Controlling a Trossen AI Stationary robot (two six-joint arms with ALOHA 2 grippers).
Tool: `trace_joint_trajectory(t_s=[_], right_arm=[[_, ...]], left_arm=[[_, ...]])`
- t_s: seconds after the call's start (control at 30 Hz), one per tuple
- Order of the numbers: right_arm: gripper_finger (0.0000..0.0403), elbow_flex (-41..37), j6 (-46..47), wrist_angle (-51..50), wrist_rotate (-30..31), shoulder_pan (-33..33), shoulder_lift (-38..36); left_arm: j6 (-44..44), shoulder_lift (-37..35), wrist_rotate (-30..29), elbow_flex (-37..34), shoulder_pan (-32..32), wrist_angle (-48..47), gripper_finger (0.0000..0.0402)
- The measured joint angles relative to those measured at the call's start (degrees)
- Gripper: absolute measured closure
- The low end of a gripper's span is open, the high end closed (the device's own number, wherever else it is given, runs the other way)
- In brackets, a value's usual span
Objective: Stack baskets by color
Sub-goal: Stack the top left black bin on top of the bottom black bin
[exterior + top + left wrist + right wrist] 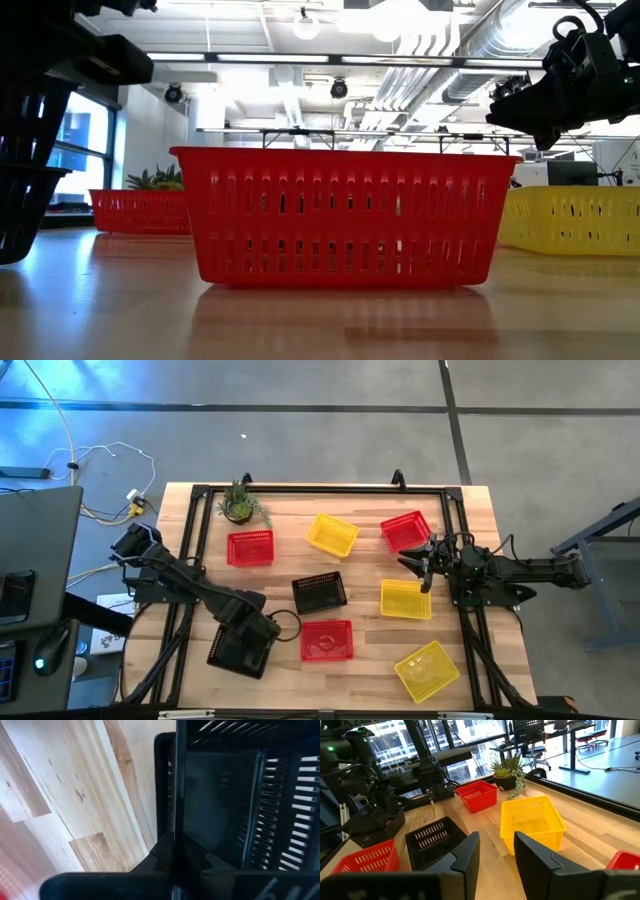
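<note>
- Wooden plank surface (370, 670) inside a black frame, grey floor around; no readable writing anywhere.
- Left gripper (262, 628) is clamped on the rim of a black mesh plastic basket (240, 648); a red mesh basket (327, 640) sits just beside it.
- Right gripper (424, 567), fingers apart, hovers between a red basket (404, 529) and a yellow mesh basket (405, 600).

A pale wooden table (190, 505) with a black frame round its edge carries everything. On it lie three red baskets (250, 547) (405, 530) (327, 640), three yellow baskets (332, 534) (406, 599) (427, 669) and one black basket (319, 592) near the middle — all apart from one another. A small potted plant (240, 505) stands at the far edge, just beside the far-left red one.
</note>
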Motion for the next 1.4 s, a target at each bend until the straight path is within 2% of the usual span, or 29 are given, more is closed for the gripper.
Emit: trace_joint_trajectory(t_s=[0.3, 0.7, 0.87, 1.1, 1.2, 1.4], right_arm=[[0.0293, 0.0, -0.01, 0.0, 0.0, -0.02, -0.05], [0.0293, 0.0, 0.01, 0.0, -0.02, -0.02, -0.05], [0.0293, -0.02, 0.01, 0.0, 0.0, -0.02, -0.05], [0.0293, 0.0, 0.01, 0.0, -0.01, -0.01, -0.05], [0.0293, 0.0, 0.0, 0.0, -0.02, 0.0, -0.05], [0.0293, 0.0, -0.01, 0.0, -0.02, -0.02, -0.05]], left_arm=[[-1.99, 0.0, 0.01, 0.0, 1.59, 0.17, 0.0394], [-2.09, 0.0, -1.28, 0.0, 1.79, 0.19, 0.0331], [-3.08, 0.0, -1.25, 0.0, 1.79, 0.21, 0.0317], [-3.06, -0.02, -0.25, 0.0, 1.85, 0.21, 0.0333], [-3.42, -0.02, 2.12, 0.0, 2.23, 0.47, 0.0353], [-5.05, -0.04, 2.29, 0.0, 3.03, 0.43, 0.0393]])
